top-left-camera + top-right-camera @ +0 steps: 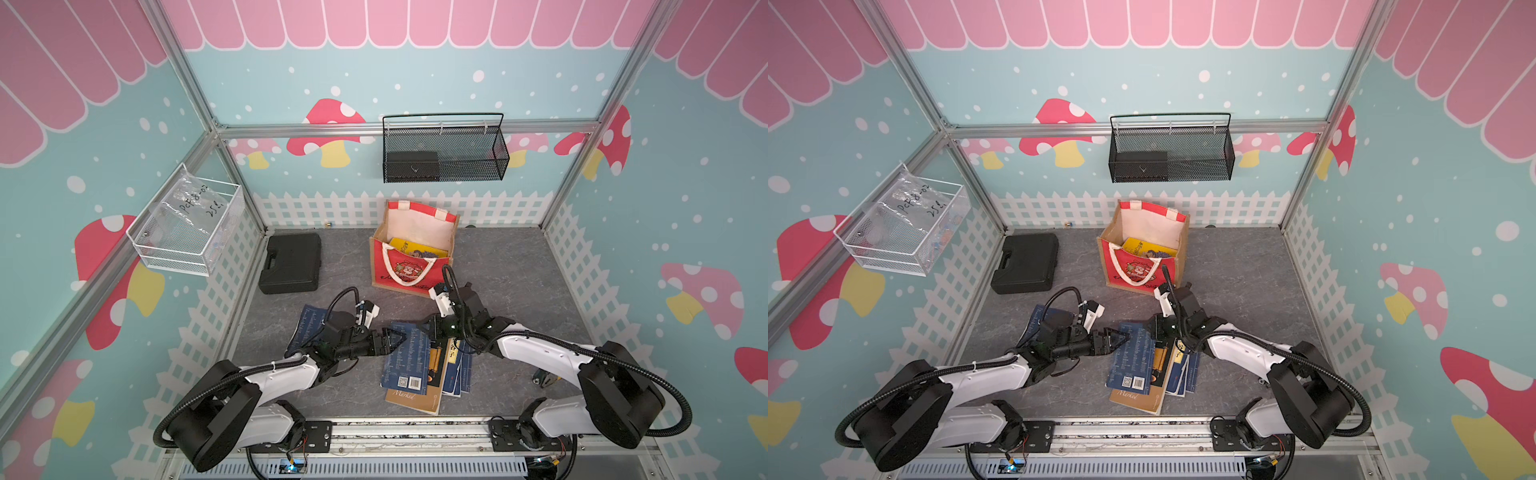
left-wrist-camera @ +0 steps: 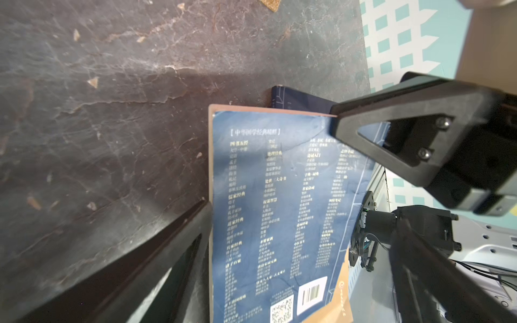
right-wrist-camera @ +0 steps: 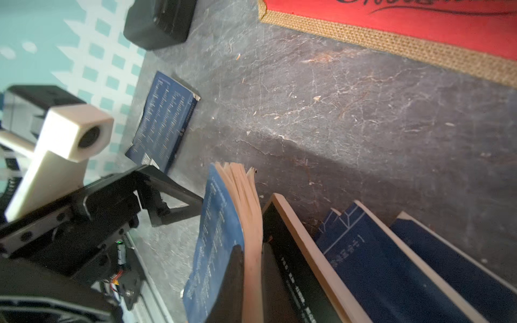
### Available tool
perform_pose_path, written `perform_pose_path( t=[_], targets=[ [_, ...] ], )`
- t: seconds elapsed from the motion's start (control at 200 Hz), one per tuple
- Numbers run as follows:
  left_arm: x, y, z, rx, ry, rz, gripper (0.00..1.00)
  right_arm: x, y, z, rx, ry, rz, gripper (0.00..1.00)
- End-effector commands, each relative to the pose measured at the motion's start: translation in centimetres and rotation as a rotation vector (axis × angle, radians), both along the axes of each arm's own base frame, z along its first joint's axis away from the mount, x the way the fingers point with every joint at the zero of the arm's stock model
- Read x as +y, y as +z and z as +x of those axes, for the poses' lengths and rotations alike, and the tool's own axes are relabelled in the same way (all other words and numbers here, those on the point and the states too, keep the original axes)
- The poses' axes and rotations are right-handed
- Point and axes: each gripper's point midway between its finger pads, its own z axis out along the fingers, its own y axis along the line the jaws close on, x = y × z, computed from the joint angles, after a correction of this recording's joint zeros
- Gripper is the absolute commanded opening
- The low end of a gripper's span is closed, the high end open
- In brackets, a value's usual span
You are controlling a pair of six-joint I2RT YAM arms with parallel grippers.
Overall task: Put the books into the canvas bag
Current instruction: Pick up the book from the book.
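Currently gripping: the right pincer [image 3: 251, 251] is clamped on the far edge of the top blue book [image 3: 218, 229], with one finger on the cover and the other behind the page block.
Left pincer: the left pincer [image 2: 271, 167] stands wide apart and holds nothing. Its fingers straddle the same book's far corner, one over the cover, the other low at the side edge, by the table [image 1: 498, 291].
Book position: the top blue book has its far end raised above the stack at mid-table, between the two arms. In both top views it covers most of the black-and-tan book [image 1: 419, 401]. Further blue books [image 1: 459, 374] fan out on the right arm's side.
Long axis: it runs from the robot's base toward the canvas bag [image 1: 419, 226], slightly skewed. The barcode end points to the base and the gripped end to the bag. The back cover faces up.
Other books: a lone blue book [image 1: 307, 328] lies flat under the left arm. A yellow book [image 1: 415, 249] leans inside the bag.
Bag: it stands upright with its mouth open, near the back of the table and apart from the stack.
Non-task item: a black plastic case [image 1: 291, 264] sits by the left wall.
Risk, partial grip: pages fan loose at the gripped corner. If only part of the block is held, the book will likely fall open and sag on lifting.
Risk, drag: the black-and-tan book touches the underside and may slide along.
Risk, obstruction: the left finger over the cover could block the lift.
Risk, entry: the white handle [image 1: 387, 262] droops over the front panel and the yellow book takes up part of the mouth, so a book entering flat may catch.
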Motion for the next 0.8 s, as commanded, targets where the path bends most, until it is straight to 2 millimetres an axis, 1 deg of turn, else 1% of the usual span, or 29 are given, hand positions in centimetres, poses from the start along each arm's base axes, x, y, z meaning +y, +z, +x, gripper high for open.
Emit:
perform_pose_path(
  t=[0.0,0.08,0.205,0.31,0.42,0.505,0.59,0.7,0.73,0.796],
  targets=[
    [0.1,1.4,-0.3,-0.058,-0.039,0.028,0.99,0.1,3.2,0.6,-0.099,0.020,0.055,0.00],
    [0.3,2.3,-0.5,-0.092,-0.046,0.028,0.99,0.3,6.6,0.6,-0.195,0.043,0.122,0.00],
    [0.8,3.7,-0.6,-0.138,-0.023,0.011,0.99,-0.5,11.8,0.5,-0.313,0.030,0.218,0.00],
    [1.2,4.7,-0.9,-0.166,-0.012,-0.004,0.99,-2.2,15.7,0.7,-0.402,-0.048,0.272,0.00],
    [1.2,6.4,-1.2,-0.211,-0.021,-0.052,0.99,-4.0,19.4,0.7,-0.495,-0.135,0.329,0.00],
    [1.0,7.7,-1.3,-0.236,-0.023,-0.101,0.99,-5.1,22.0,0.1,-0.580,-0.177,0.389,0.00],
    [1.1,8.8,-0.7,-0.246,0.024,-0.146,0.99,-6.4,24.0,-0.3,-0.647,-0.232,0.440,0.00],
    [1.1,9.8,0.6,-0.233,0.090,-0.217,0.99,-7.5,25.8,-1.1,-0.696,-0.269,0.505,0.00],
    [1.0,10.2,1.0,-0.232,0.108,-0.242,0.99,-7.5,26.1,-1.3,-0.708,-0.266,0.525,0.00],
    [0.8,11.3,1.7,-0.243,0.131,-0.302,0.99,-7.3,25.9,-1.5,-0.703,-0.254,0.562,0.00]
  ],
)
